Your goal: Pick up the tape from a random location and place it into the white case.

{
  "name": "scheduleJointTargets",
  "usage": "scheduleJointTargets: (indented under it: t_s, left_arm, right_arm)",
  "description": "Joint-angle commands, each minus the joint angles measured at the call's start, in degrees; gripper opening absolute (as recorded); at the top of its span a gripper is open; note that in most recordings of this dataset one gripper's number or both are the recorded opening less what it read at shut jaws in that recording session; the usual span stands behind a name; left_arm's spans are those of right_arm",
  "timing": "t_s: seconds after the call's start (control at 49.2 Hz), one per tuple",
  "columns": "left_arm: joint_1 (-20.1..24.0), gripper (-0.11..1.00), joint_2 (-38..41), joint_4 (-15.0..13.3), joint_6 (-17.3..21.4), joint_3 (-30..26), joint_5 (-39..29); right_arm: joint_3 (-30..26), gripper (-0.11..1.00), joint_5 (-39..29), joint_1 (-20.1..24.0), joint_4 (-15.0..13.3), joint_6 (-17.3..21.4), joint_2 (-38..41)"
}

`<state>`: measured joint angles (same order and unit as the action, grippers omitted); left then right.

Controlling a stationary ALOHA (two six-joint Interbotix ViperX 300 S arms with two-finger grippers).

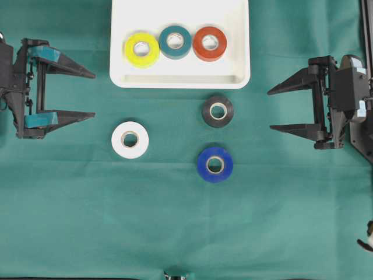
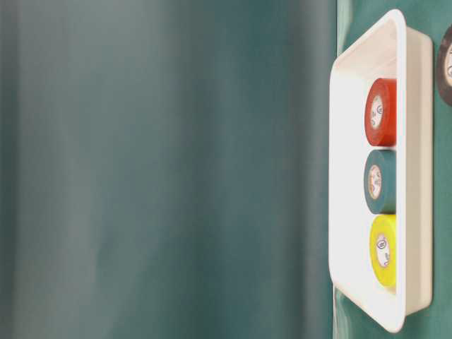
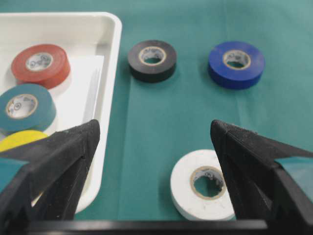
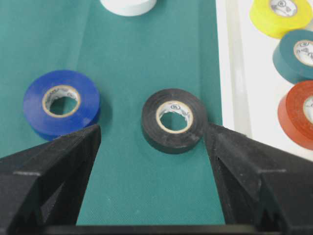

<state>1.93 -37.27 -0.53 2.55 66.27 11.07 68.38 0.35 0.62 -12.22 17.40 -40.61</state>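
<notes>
Tape rolls: three loose on counter, white roll [image 1: 130, 140] left of centre, black roll [image 1: 217, 111] just below white case [image 1: 180, 79] rim, blue roll [image 1: 215, 164] below black. Case at counter's far edge holds yellow, teal, red rolls. Left gripper [image 1: 87, 94] and right gripper [image 1: 277, 108] both spread wide, empty. Rolls likely light, rigid, smooth-sided; pinch across outer rim.

No readable text anywhere. The tape rolls had small printed marks on their inner cardboard cores: red roll [image 3: 40, 65], teal roll [image 3: 23, 107], black roll [image 4: 174, 119], blue roll [image 4: 61, 103], yellow roll [image 4: 281, 14], white roll [image 3: 205, 185]. All were too small and blurred to make out. The white case [image 1: 180, 77] carried no label, brand or number that could be read.
</notes>
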Motion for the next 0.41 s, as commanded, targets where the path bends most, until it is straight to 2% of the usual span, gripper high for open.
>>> scheduleJointTargets:
  t_s: [0.0, 0.386]
  left_arm:
    - [-0.18, 0.99, 0.44, -0.18, -0.09, -0.7, 0.62]
    - [-0.18, 0.99, 0.97, -0.18, -0.26, -0.88, 0.79]
  right_arm:
    - [-0.53, 0.82, 0.53, -0.09, -0.09, 0.0, 0.09]
    - [-0.44, 0.82, 1.32, -0.09, -0.09, -0.09, 0.09]
